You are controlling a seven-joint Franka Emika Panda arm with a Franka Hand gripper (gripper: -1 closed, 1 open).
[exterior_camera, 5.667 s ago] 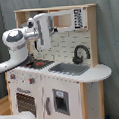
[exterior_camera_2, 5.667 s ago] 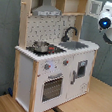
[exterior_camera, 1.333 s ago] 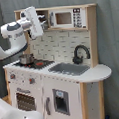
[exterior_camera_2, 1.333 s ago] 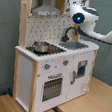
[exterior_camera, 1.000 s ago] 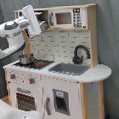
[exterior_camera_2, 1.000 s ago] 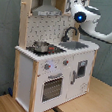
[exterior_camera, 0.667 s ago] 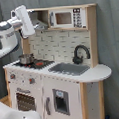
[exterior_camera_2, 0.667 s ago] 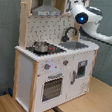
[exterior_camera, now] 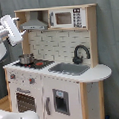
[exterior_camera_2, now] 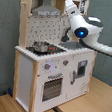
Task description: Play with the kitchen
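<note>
Kitchen (exterior_camera: 58, 70): fills the frame centre in both exterior views.
Both exterior views: black faucet (exterior_camera: 80, 53), sink (exterior_camera: 70, 69), microwave (exterior_camera: 66, 18).
Second exterior view only: arm's blue light (exterior_camera_2: 81, 31).
Claw (exterior_camera: 8, 29): upper left of the first exterior view, level with the grey hood (exterior_camera: 33, 23), left of the kitchen; spread or pressed together, cannot tell.
Change: arm has drawn back leftward from the hood.

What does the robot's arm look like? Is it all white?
Mostly white, yes. The arm is made of smooth, rounded white pieces joined together, and in the second exterior view one joint has a round dark cap with a glowing blue light in the middle. In the first exterior view its boxy white end has dark patches. No loose cables show.
</note>
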